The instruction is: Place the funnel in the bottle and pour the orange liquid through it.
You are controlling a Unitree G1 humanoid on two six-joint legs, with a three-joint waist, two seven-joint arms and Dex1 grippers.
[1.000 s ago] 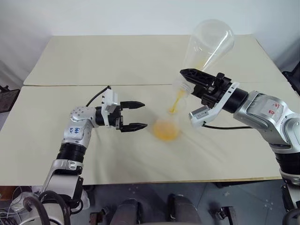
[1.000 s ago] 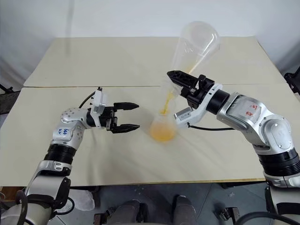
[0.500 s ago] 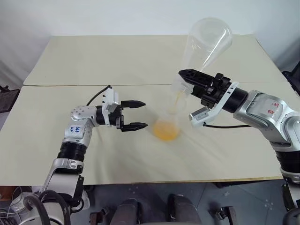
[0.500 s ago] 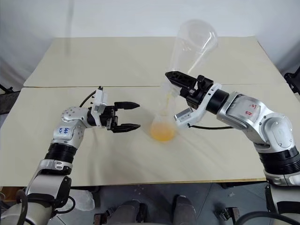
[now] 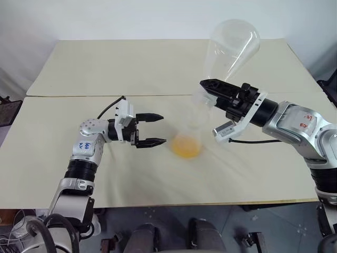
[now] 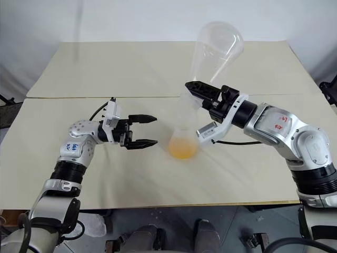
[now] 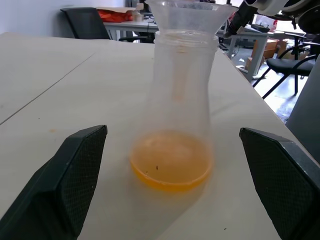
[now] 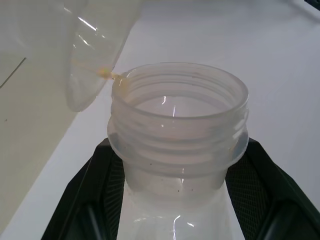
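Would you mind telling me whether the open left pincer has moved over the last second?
No. The left pincer stays beside the small clear flask, in front of the table seam as before.

Bright even overhead light, soft faint shadows on the table (image 5: 131, 68), sharp focus, slight glare on clear plastic

Both arms are silver-grey with black joint rings; the left pincer (image 5: 151, 129) has black fingers (a black cable loops behind), and the right pincer (image 5: 209, 86) matches.
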